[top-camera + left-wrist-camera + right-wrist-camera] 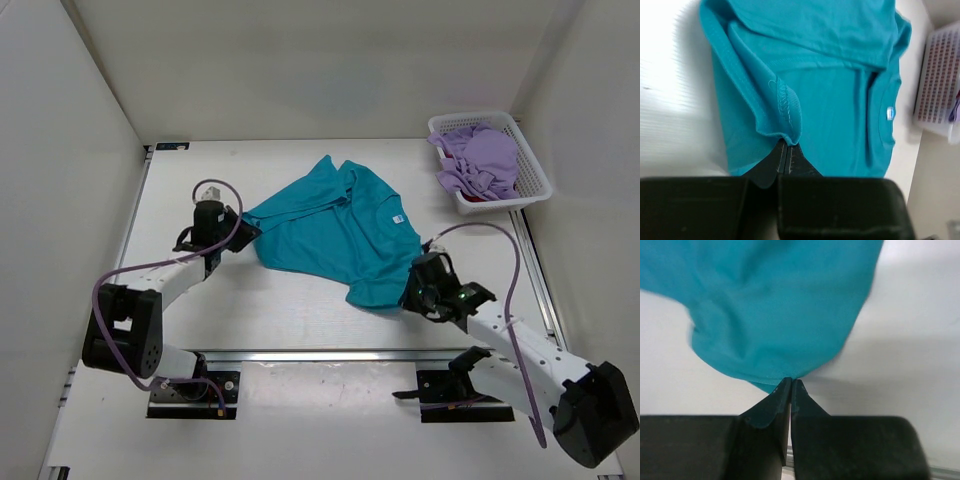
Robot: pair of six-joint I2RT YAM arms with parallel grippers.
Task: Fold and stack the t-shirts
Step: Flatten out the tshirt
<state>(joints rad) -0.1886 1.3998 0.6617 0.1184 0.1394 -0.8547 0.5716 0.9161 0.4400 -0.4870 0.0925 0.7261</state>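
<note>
White walls enclose the pale tabletop (290,320); a teal t-shirt (330,235) sprawls there. The left gripper (243,228) and right gripper (408,296) clench their jaws on its edges.

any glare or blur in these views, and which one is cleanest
Top external: evenly lit and sharp, the cleanest. Left wrist: the table at left is blown out to white, and the basket at right is soft. Right wrist: the teal shirt looks smeared along its left edge, with a soft shadow on the table beside it.
</note>
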